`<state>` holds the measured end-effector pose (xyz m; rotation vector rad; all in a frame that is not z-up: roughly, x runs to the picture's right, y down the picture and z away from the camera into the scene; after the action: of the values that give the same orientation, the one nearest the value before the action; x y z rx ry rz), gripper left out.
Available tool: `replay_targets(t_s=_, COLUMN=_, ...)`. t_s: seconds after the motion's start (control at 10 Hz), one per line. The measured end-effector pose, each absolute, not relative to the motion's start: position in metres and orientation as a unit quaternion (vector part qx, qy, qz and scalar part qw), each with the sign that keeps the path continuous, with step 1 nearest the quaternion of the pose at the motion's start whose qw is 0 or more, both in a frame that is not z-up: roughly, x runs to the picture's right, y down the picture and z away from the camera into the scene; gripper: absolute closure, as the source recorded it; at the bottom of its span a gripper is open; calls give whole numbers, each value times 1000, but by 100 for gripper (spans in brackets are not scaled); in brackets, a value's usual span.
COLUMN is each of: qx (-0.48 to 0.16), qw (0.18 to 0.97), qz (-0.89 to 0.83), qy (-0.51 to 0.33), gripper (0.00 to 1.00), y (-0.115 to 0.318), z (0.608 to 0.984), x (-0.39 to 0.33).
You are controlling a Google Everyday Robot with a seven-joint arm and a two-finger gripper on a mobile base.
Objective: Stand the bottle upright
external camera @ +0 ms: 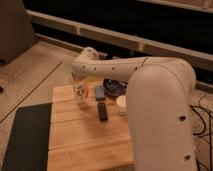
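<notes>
The bottle (81,91) is small and whitish with a pale label and a reddish mark. It stands roughly upright at the back left of the wooden table (85,140). My gripper (80,83) is at the end of the white arm, reaching in from the right. It sits right on top of the bottle and is shut on its upper part. The bottle's bottom is at or just above the table top; I cannot tell which.
A flat black bar (102,111) lies mid-table. A short white cup (121,105) stands to its right. A small blue object (99,91) and a dark bowl (114,87) are at the back. A black mat (25,135) lies left of the table. My arm's bulky white body (160,115) covers the table's right side.
</notes>
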<state>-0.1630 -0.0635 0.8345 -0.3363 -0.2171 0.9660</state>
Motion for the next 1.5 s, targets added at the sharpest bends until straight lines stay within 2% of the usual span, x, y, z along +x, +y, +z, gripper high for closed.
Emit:
replay_targets(t_s=0.5, qx=-158, qw=882, qz=435, qy=-87, gripper=94, y=-50, z=824, x=-149)
replay_targets(t_s=1.5, qx=-173, qw=885, qz=419, qy=-103, gripper=94, y=-40, z=830, x=-150)
